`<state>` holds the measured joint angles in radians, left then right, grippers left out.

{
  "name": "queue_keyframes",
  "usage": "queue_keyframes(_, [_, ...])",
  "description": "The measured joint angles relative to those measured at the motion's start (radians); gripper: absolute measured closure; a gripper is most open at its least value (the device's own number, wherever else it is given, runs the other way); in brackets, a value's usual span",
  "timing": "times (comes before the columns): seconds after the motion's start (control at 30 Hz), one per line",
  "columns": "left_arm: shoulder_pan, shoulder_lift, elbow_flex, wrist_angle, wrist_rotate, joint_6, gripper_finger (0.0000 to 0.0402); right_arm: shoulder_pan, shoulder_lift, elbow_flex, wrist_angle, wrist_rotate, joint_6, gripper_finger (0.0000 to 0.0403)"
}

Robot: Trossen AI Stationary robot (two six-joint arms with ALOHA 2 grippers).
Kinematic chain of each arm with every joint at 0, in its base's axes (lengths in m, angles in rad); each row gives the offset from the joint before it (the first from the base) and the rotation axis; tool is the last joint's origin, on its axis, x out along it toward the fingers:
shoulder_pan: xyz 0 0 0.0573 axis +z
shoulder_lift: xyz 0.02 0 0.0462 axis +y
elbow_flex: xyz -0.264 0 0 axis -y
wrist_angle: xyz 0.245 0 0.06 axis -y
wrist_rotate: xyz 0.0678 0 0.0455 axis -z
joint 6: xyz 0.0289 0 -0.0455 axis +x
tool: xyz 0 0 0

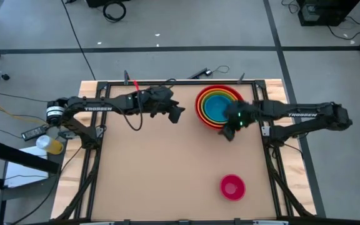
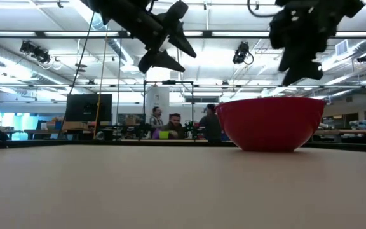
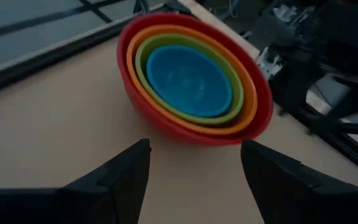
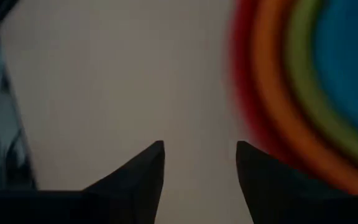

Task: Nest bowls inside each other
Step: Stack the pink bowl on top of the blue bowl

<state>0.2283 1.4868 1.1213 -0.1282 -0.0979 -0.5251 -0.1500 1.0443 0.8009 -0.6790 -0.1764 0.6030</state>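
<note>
Four bowls sit nested at the far right of the table: the red bowl (image 1: 199, 106) outermost, then orange, yellow-green and the blue bowl (image 1: 217, 107) innermost. The stack's red base (image 2: 271, 122) rests on the tabletop. The pink bowl (image 1: 232, 187) stands alone near the table's front right. My left gripper (image 1: 177, 114) hovers open to the left of the stack, which shows ahead of its fingers (image 3: 194, 146). My right gripper (image 1: 231, 130) hangs open at the stack's near right rim with nothing between its fingers (image 4: 201, 146).
Bare brown tabletop (image 1: 161, 169) fills the middle and the near left. A black metal frame (image 1: 270, 162) borders the table. In the low view, people sit at desks (image 2: 170, 127) in the room beyond the far edge.
</note>
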Motion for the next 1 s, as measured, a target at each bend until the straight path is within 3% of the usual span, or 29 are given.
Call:
queue_keyframes(0.23, [-0.064,0.0,0.0,0.009,-0.086,-0.044,0.0168,0.306,0.0,0.0,-0.153,0.053,0.083,0.0206])
queue_keyframes(0.47, [-0.154,0.019,0.0,0.089,-0.219,-0.11,0.018,0.497,0.0,0.0,-0.302,0.067,0.275,0.0205])
queue_keyframes(0.67, [-0.188,0.076,0.0,0.189,-0.23,-0.115,0.0188,0.638,0.031,0.0,-0.188,0.08,0.41,0.0203])
queue_keyframes(0.83, [-0.207,0.085,0.0,0.172,-0.213,-0.116,0.0191,0.758,0.143,0.0,-0.111,0.136,0.446,0.0203])
queue_keyframes(1.0, [-0.211,0.085,0.0,0.163,-0.211,-0.095,0.0192,0.805,0.281,0.0,-0.105,0.158,0.42,0.0203])
